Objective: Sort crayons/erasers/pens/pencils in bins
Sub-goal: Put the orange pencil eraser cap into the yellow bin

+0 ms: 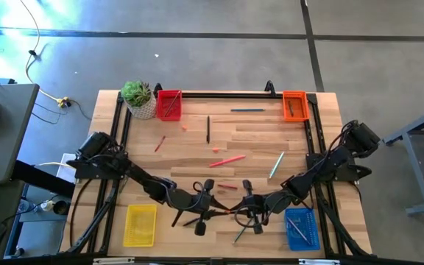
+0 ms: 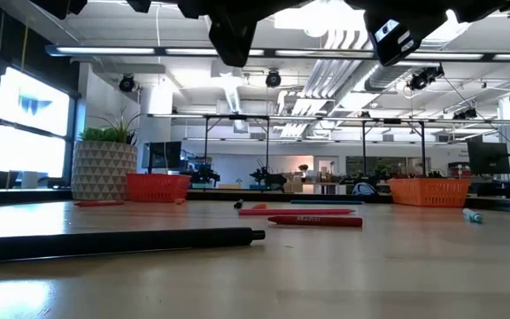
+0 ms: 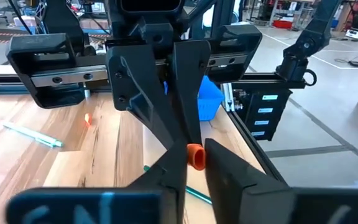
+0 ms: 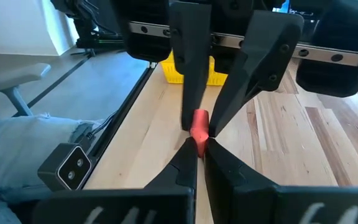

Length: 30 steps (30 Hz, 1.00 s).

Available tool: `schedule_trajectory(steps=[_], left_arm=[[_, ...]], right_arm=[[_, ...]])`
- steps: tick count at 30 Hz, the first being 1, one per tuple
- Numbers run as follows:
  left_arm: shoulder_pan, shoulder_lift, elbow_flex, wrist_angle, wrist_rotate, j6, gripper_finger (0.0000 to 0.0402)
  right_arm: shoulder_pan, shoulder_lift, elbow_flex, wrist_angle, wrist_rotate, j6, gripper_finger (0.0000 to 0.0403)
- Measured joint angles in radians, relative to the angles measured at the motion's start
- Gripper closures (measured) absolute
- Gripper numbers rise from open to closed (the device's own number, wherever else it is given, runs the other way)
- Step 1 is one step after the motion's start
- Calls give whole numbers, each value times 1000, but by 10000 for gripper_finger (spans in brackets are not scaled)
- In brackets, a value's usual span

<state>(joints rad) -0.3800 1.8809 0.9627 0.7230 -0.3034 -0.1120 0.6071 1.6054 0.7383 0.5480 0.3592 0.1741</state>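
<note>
Near the table's front edge, between yellow bin (image 1: 140, 225) and blue bin (image 1: 301, 228): one orange-red eraser (image 3: 195, 155), pinched at opposite ends by left gripper (image 3: 188, 163) and right gripper (image 4: 199, 146) — apparently a hand-over before binning.

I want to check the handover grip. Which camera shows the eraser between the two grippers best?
The right wrist view: the eraser fills the centre, pinched by both sets of jaws. The left wrist view shows only its orange end. The high view shows a tiny speck between the grippers; the low view doesn't show it.
</note>
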Motion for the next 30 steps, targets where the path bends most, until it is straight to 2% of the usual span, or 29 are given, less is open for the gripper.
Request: schedule_trajectory(steps=[3, 7, 12, 16, 19, 23, 30], left_arm=[[0, 0, 0, -7, 1, 10, 390], [1, -1, 2, -25, -1, 19, 397], [0, -28, 1, -123, -29, 44, 400], [-8, -112, 6, -239, -71, 45, 401], [-20, -191, 7, -381, -79, 26, 401], [-60, -320, 7, -640, -99, -74, 401], [-161, -468, 7, -1133, -110, -409, 401]], right_arm=[[0, 0, 0, 0, 0, -18, 397], [0, 0, -1, -2, 9, -39, 379], [-1, -2, 0, 12, 66, -52, 334], [-2, -2, 0, 6, 98, -52, 296], [-1, -2, 0, 2, 111, -52, 272], [-1, -2, 0, -13, 111, -72, 251], [-1, -2, 0, -31, 108, -86, 260]])
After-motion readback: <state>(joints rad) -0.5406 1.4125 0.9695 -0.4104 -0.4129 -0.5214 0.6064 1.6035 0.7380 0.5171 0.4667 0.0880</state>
